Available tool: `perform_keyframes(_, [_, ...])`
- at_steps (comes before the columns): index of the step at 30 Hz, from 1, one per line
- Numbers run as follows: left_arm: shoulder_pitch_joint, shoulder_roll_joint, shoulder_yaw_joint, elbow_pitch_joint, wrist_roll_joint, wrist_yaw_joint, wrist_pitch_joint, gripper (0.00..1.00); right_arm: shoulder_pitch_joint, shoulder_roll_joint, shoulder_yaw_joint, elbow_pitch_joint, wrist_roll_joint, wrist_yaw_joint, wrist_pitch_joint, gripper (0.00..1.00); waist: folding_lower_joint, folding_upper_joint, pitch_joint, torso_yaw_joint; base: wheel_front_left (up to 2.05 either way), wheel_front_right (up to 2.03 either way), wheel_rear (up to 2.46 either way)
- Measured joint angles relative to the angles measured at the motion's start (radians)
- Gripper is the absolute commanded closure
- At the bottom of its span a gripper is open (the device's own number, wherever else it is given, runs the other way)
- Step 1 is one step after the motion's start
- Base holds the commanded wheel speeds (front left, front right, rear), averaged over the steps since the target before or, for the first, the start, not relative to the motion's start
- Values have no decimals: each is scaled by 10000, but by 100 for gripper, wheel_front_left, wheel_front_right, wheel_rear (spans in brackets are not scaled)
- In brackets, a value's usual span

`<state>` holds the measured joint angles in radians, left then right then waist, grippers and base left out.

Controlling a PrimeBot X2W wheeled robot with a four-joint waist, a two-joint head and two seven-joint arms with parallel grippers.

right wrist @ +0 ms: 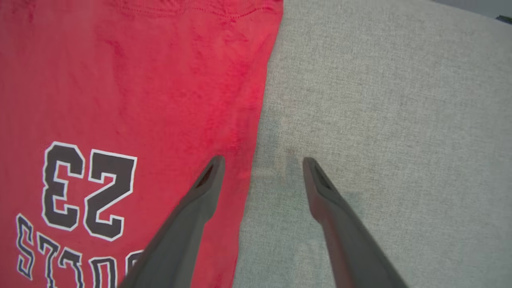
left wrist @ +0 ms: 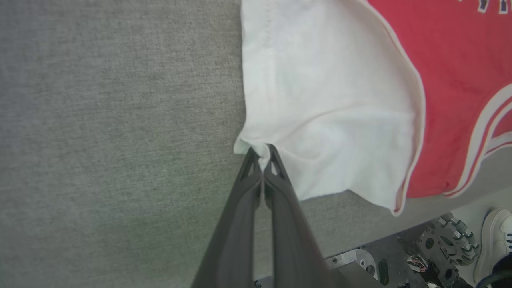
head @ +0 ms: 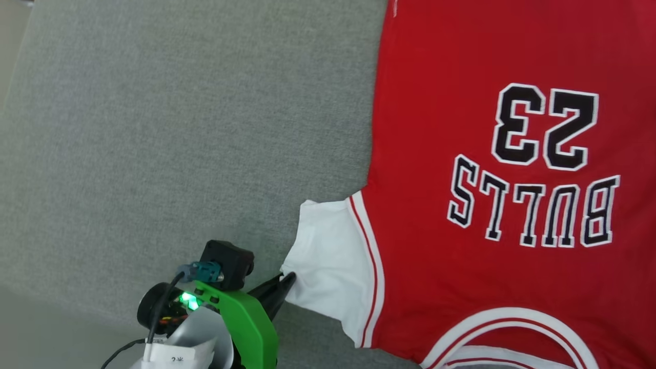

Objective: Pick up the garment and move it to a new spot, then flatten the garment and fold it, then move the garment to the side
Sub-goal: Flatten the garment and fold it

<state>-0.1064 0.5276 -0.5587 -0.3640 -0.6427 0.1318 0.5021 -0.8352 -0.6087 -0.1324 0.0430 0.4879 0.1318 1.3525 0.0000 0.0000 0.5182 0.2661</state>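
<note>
The garment [head: 461, 154], a red shirt with white sleeves and a black "BULLS 23" print, lies flat and print-up on the grey surface, its collar toward me. My left gripper [head: 288, 279] is shut on the outer corner of the white sleeve [head: 328, 256]; the left wrist view shows the cloth pinched between the fingertips of that gripper [left wrist: 262, 154]. My right gripper [right wrist: 262, 168] hangs open above the garment's side edge [right wrist: 256, 120], one finger [right wrist: 208, 180] over the red cloth, the other over bare surface, nothing between them.
The grey fabric surface [head: 179, 128] stretches wide to the left of the garment. Its near edge runs by my base [left wrist: 360, 260], where a white shoe [left wrist: 494, 236] stands on the floor.
</note>
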Motion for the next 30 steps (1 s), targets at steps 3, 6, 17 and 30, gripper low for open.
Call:
perform_keyframes(3, [-98,-121,-134,10,38,-77,-100,100,-1023,-205,247,732,-324,0,2,0,1,0,414,301,0,0,0])
perform_keyframes(6, [-291,-286,-209,17,98,-188,-205,100,-1813,-282,343,1327,-660,0,-107,0,1,0,760,593,0,0,0])
perform_keyframes(17, [-620,-813,-456,127,94,-497,-713,100,-3236,-485,736,3108,-1540,0,-957,0,1,0,1796,1649,0,0,0])
perform_keyframes(30, [-765,-882,-443,443,96,-497,-918,100,-2731,-583,1118,3524,-1225,-2,-1521,100,1,0,1549,1686,0,0,0])
